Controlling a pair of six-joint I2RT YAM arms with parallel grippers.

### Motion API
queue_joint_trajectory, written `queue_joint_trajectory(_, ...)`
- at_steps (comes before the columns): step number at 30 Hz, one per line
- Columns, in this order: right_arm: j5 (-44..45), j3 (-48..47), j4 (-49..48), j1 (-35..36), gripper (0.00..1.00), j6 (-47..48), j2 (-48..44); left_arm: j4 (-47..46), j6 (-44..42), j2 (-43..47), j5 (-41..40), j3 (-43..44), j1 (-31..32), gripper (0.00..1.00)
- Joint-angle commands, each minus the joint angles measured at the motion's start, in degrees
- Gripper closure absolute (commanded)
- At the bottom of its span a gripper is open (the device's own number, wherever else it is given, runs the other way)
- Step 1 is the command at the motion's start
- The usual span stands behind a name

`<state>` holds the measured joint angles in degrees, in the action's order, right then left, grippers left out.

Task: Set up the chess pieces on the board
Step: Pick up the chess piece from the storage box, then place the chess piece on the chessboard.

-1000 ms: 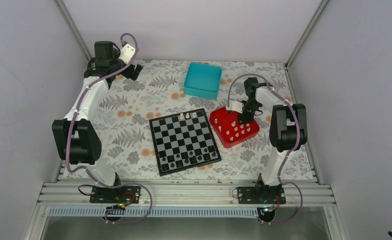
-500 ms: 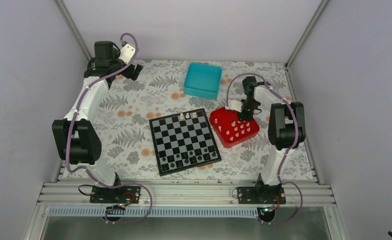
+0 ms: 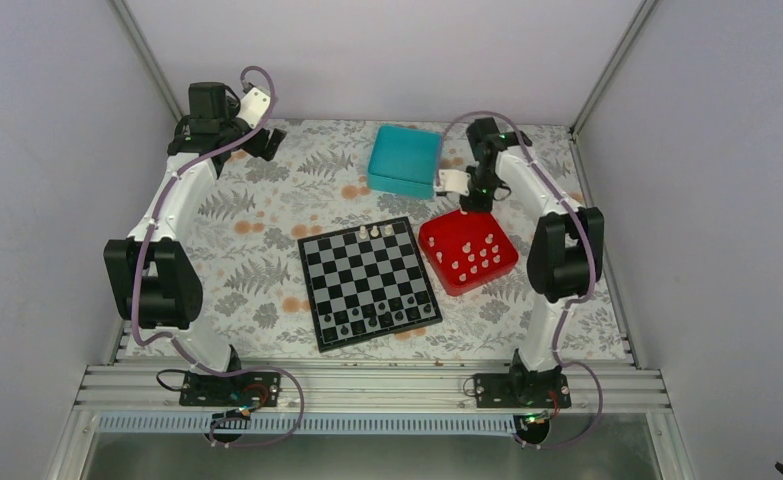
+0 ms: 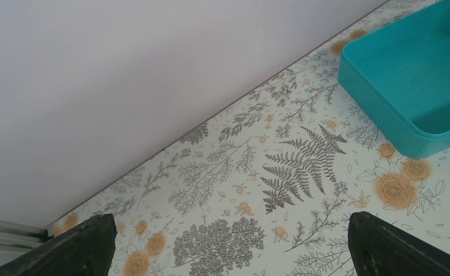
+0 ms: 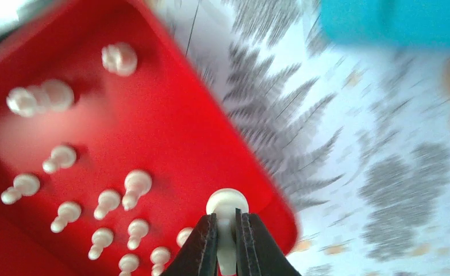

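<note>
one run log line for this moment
right gripper: shut on small white plastic chess piece, over red square tray rim | left gripper: open, empty, far left

Plain pale walls (image 3: 367, 50) on three sides, thin metal posts (image 3: 611, 70) in the far corners. Table cloth (image 3: 257, 270) with grey ferns and orange flowers. Soft, even light.

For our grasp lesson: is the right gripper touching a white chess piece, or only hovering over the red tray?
Touching. The right wrist view shows the right gripper clamped on a white chess piece, both fingers against its stem.
</note>
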<state>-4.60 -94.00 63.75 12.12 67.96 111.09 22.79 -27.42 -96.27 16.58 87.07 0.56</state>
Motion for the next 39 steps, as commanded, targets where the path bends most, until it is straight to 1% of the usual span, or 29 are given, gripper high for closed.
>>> queue_joint_trajectory(1,0.17,-11.16,6.61,6.43,0.96,-1.09,0.78,-0.52,0.18,1.63,0.90,0.21,0.10,0.00)
queue_joint_trajectory(5,1.19,-23.14,9.62,13.90,0.96,-1.96,6.14,0.18,-0.11,2.18,0.53,0.78,0.15,0.00)
queue_joint_trajectory(10,3.19,-32.76,8.93,23.79,0.95,-2.22,12.80,-0.05,-1.09,4.40,-0.42,-0.99,-0.25,0.00)
queue_joint_trajectory(13,3.36,-35.59,7.75,28.18,0.95,-2.29,16.27,-0.28,-1.59,5.83,-0.41,-2.56,-0.74,0.00)
queue_joint_trajectory(17,2.38,-35.65,3.38,32.68,0.95,-2.75,18.72,-1.03,-2.03,7.56,-0.31,-4.91,-1.63,0.00)
queue_joint_trajectory(20,1.00,-35.64,0.92,35.12,0.95,-2.58,19.98,-1.63,-2.45,8.63,-0.09,-6.78,-2.49,0.00)
queue_joint_trajectory(26,0.41,-36.18,-0.96,38.36,0.95,-1.68,23.75,-2.90,-2.14,10.18,1.66,-9.74,-4.20,0.00)
queue_joint_trajectory(32,-0.80,-37.13,-2.65,39.70,0.95,-1.78,26.11,-3.92,-2.11,11.42,2.35,-12.61,-5.39,0.00)
queue_joint_trajectory(39,-2.12,-37.57,-3.61,39.87,0.95,-1.76,27.79,-3.91,-1.95,11.63,3.55,-13.10,-6.48,0.00)
